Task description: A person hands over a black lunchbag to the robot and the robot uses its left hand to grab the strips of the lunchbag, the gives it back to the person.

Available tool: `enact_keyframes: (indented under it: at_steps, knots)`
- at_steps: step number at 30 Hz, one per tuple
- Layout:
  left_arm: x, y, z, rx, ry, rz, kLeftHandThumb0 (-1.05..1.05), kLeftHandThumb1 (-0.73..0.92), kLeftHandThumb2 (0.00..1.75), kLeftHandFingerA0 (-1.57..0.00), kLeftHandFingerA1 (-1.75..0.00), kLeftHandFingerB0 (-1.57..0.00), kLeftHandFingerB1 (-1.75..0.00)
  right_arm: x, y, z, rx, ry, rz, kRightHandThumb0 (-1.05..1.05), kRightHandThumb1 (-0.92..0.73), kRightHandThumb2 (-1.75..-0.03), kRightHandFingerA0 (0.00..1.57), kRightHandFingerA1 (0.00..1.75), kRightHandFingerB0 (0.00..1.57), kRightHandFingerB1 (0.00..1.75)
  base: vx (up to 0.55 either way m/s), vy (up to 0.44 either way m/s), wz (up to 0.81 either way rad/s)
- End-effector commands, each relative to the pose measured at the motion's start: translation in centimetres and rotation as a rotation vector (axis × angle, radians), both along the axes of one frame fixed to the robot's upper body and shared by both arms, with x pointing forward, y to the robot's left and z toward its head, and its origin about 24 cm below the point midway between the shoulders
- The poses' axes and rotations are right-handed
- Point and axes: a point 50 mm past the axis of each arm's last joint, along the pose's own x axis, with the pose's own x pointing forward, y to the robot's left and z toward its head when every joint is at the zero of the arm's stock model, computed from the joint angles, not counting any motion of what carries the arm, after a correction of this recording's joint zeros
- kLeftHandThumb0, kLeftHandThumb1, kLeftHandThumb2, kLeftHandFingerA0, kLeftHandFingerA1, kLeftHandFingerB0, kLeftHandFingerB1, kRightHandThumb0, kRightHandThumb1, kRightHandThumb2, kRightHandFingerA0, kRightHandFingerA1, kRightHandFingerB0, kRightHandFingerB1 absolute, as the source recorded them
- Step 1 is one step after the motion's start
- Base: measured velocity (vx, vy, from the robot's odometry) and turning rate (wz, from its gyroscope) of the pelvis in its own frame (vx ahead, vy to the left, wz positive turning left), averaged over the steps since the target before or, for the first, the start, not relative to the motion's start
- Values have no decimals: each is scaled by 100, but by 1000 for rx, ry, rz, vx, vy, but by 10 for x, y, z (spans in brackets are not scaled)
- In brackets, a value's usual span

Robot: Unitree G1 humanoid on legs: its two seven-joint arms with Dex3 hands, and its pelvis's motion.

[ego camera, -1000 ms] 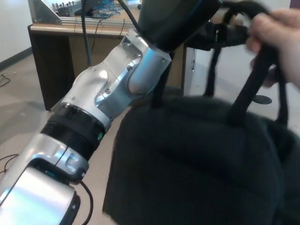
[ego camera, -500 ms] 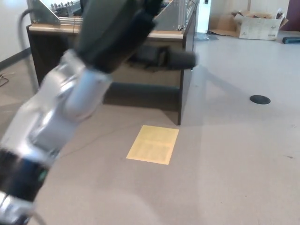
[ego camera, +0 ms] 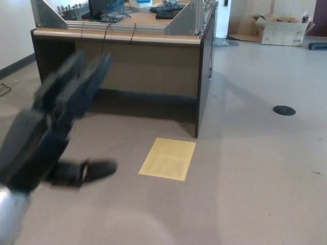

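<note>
Now we see our left hand (ego camera: 48,132) blurred, fingers spread, holding nothing, before a wooden desk (ego camera: 133,66); a yellow sheet (ego camera: 168,158) lies on the floor (ego camera: 255,178).

Blurred black left hand (ego camera: 48,132); thick fingers (ego camera: 84,71); silver wrist.

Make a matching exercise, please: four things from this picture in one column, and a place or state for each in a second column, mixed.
Things:
1. left hand
2. yellow sheet
3. cardboard box
4. black floor disc

Places or states:
A. far back at the right, by the wall
B. open, blurred, holding nothing
C. flat on the floor by the desk corner
D. on the floor at the right, alone

Pairs: 1-B, 2-C, 3-A, 4-D
</note>
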Motion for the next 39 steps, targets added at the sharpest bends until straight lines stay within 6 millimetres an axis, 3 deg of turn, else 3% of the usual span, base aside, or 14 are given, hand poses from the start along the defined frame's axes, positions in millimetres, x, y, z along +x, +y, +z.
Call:
enact_keyframes:
  at_steps: [1, 2, 4, 9, 10, 11, 14, 15, 19, 20, 29, 34, 35, 39]
  knots:
    - [-69, 80, -131, -249, 453, 204, -74, 47, 85, -1, -15, -7, -19, -3, -15, 2, -33, -15, -55, -46, -53, -91, 59, 64, 56, 60, 0, 0, 0]
    - [-69, 81, -132, -249, 459, 207, -73, 50, 57, -2, -31, -10, -26, -3, -15, 2, -31, -15, -57, -44, -66, -60, 62, 50, 64, 48, 0, 0, 0]
    - [-83, 89, -156, -243, 534, 275, -72, 59, 59, -4, -24, -9, -24, -4, -15, 1, -31, -18, -51, -46, -67, -60, 60, 50, 63, 47, 0, 0, 0]
    - [-120, 108, -203, -215, 672, 420, -35, 36, 94, 0, -48, 0, -46, -18, -16, -7, -17, 1, -47, -49, -70, -60, 54, 48, 56, 45, 0, 0, 0]
    - [-122, 110, -207, -215, 677, 440, -65, 60, 59, -19, -30, -21, -28, -18, -15, -7, -15, 2, -49, -50, -70, -61, 53, 47, 55, 45, 0, 0, 0]
    - [-122, 113, -211, -235, 689, 469, -31, 31, 91, -7, -50, -7, -48, -16, -16, -6, -12, 0, -55, -52, -56, -96, 44, 59, 43, 56, 0, 0, 0]
    - [-115, 116, -212, -236, 680, 495, -31, 30, 90, -8, -51, -8, -49, -11, -18, -2, -11, -11, -65, -56, -58, -95, 46, 59, 45, 56, 0, 0, 0]
    - [-111, 116, -211, -234, 684, 490, -31, 31, 91, -7, -50, -7, -49, -9, -18, -1, -8, -17, -73, -50, -70, -61, 53, 47, 55, 45, 0, 0, 0]
    - [-106, 118, -216, -240, 734, 491, -31, 31, 90, -8, -50, -7, -49, -7, -19, 2, -12, -29, -67, -51, -70, -60, 54, 49, 55, 44, 0, 0, 0]
    - [-106, 118, -216, -243, 740, 489, -63, 57, 58, -26, -30, -22, -28, -6, -19, 2, -14, -29, -66, -51, -70, -61, 54, 48, 54, 44, 0, 0, 0]
    - [-105, 121, -223, -274, 827, 469, -68, 57, 58, -22, -30, -16, -27, -3, -20, 4, -20, -30, -60, -51, -70, -61, 55, 49, 55, 45, 0, 0, 0]
    - [-102, 121, -223, -245, 880, 454, -35, 31, 91, 0, -47, 0, -47, 0, -20, 6, -25, -32, -62, -53, -70, -61, 55, 49, 54, 44, 0, 0, 0]
    - [-102, 121, -224, -249, 880, 454, -72, 49, 77, -15, -39, -10, -35, 0, -20, 6, -20, -33, -62, -52, -70, -61, 55, 49, 54, 44, 0, 0, 0]
    - [-103, 121, -224, -257, 895, 446, -70, 48, 77, -15, -39, -9, -35, -3, -21, 4, -18, -31, -64, -51, -69, -61, 55, 49, 54, 45, 0, 0, 0]
